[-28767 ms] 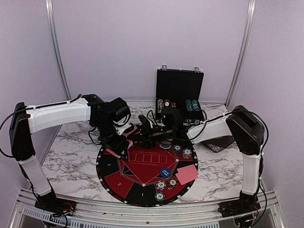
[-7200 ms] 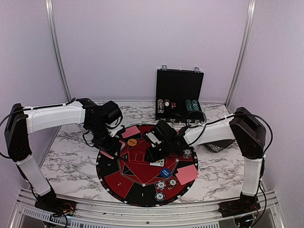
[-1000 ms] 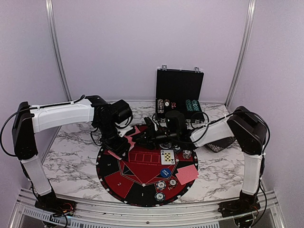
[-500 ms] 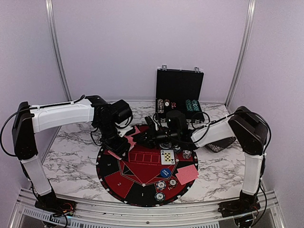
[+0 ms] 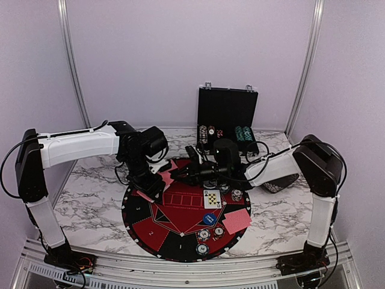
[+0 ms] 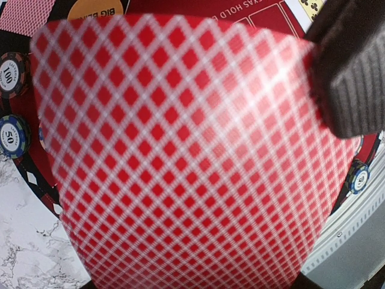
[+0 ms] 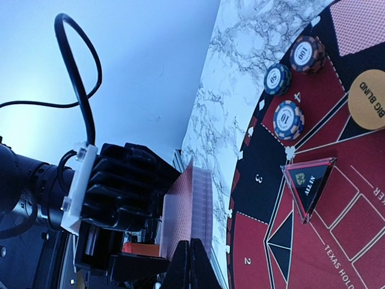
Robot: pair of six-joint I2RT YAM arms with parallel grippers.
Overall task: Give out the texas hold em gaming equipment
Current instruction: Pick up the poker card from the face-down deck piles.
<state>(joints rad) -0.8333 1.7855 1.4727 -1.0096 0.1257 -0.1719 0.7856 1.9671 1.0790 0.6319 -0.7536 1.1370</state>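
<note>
My left gripper (image 5: 151, 179) is shut on a deck of red-backed cards (image 5: 163, 176) over the far left of the round mat (image 5: 150, 229). My right gripper (image 5: 178, 174) meets it from the right, its jaws shut on the edge of the top red-backed card (image 7: 187, 205). That card (image 6: 186, 156) fills the left wrist view, slightly bowed. A face-up card (image 5: 211, 198) lies in the middle of the mat. An orange disc (image 7: 368, 107), three chips (image 7: 289, 118) and a face-down card (image 7: 361, 24) lie at the mat's far left.
An open black case (image 5: 227, 114) with chip rows stands at the back. A blue disc (image 5: 209, 219), face-down cards (image 5: 236, 220) and several chips (image 5: 204, 234) lie on the mat's right and near side. A black dish (image 5: 280, 182) sits under the right arm.
My right wrist has shifted slightly to the right while its jaws stay at the deck. The left arm has not moved.
</note>
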